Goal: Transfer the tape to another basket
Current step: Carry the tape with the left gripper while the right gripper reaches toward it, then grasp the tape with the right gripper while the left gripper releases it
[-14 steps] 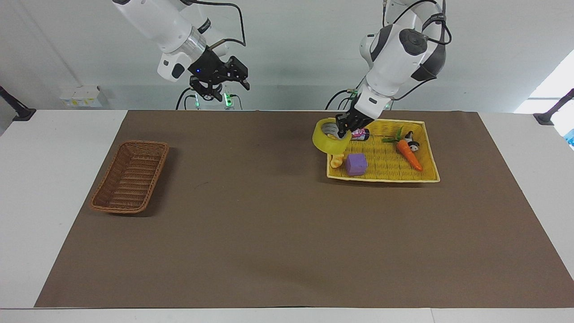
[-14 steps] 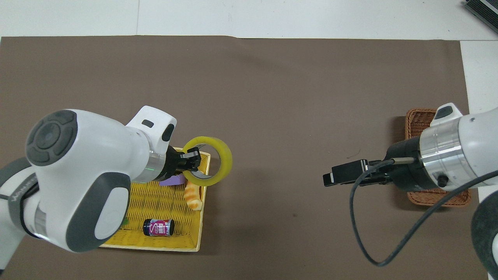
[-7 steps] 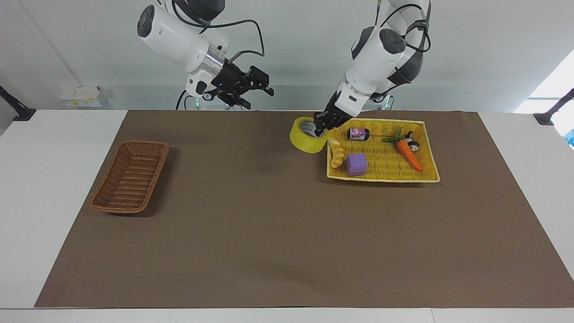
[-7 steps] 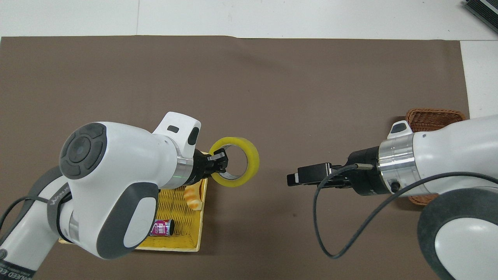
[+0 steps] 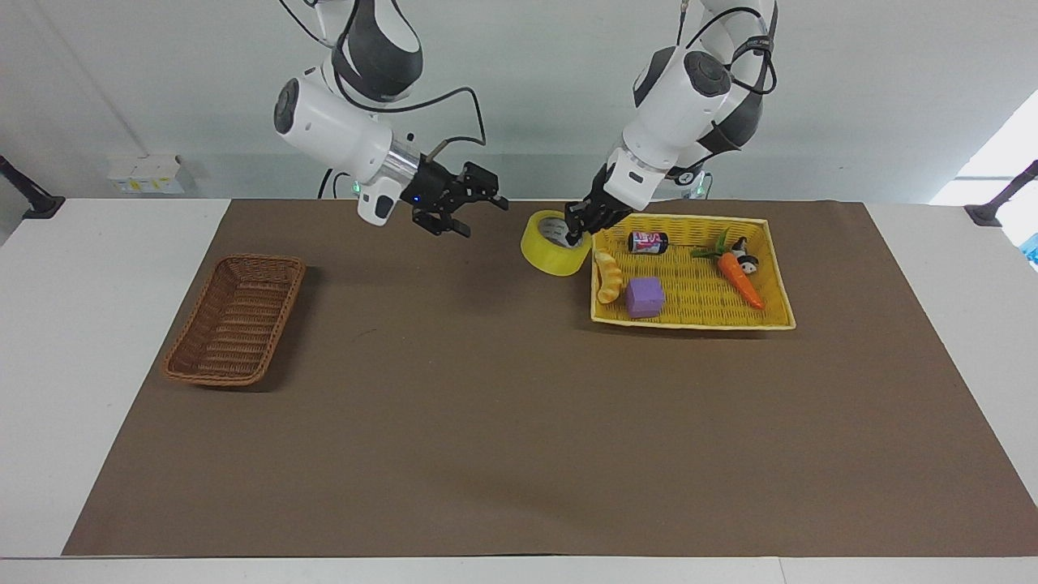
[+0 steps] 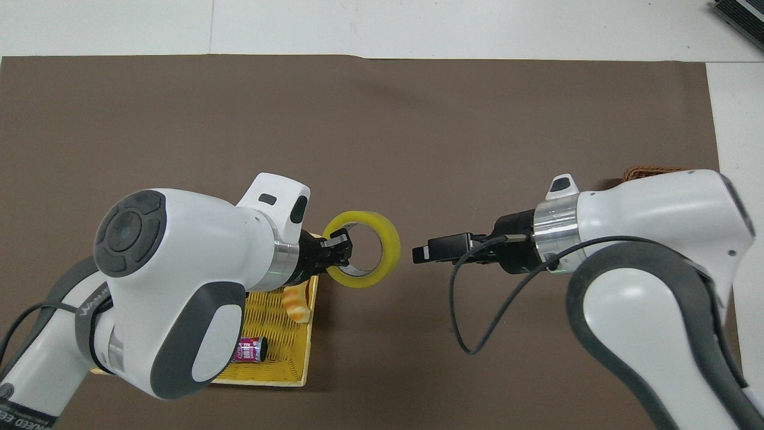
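The left gripper (image 5: 577, 235) is clamped on the rim of the tape (image 5: 555, 244), a fat translucent yellow ring with a whitish core, held in the air over the brown mat (image 5: 519, 422) just beside the yellow tray (image 5: 774, 276). The right gripper (image 5: 478, 212) hangs over the mat near the roll, pointing at it, fingers spread wide and holding nothing, and the brown basket (image 5: 235, 318) sits empty, well apart at the right arm's end

Left gripper (image 5: 574, 230) clamped on the tape (image 5: 554, 246), raised above the brown mat, right gripper (image 5: 474, 212) jaws spread wide, held aloft, pointing toward the left gripper
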Motion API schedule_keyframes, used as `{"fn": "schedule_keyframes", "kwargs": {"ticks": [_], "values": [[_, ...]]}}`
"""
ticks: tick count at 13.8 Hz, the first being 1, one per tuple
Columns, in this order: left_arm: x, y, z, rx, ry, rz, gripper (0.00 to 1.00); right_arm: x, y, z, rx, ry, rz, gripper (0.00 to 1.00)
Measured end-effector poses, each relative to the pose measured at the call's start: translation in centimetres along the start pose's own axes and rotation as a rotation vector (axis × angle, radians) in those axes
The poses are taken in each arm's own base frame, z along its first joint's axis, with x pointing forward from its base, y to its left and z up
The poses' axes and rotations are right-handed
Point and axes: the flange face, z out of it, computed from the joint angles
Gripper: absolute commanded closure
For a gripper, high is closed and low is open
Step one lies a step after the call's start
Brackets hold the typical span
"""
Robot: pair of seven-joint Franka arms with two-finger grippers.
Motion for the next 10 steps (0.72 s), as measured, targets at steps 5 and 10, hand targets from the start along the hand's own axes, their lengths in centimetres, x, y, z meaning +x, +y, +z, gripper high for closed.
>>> {"fn": "schedule_keyframes", "kwargs": {"ticks": [5,10], "values": [[-3.1,2.3,1.1,-0.021,-0.016,0.009,1.00,0.4,-0.1,2.7,0.117,0.028,0.070,0.00],[-4.1,2.9,1.4,-0.030,-0.024,0.010,1.00,0.5,0.1,2.5,0.118,0.032,0.064,0.04]]}}
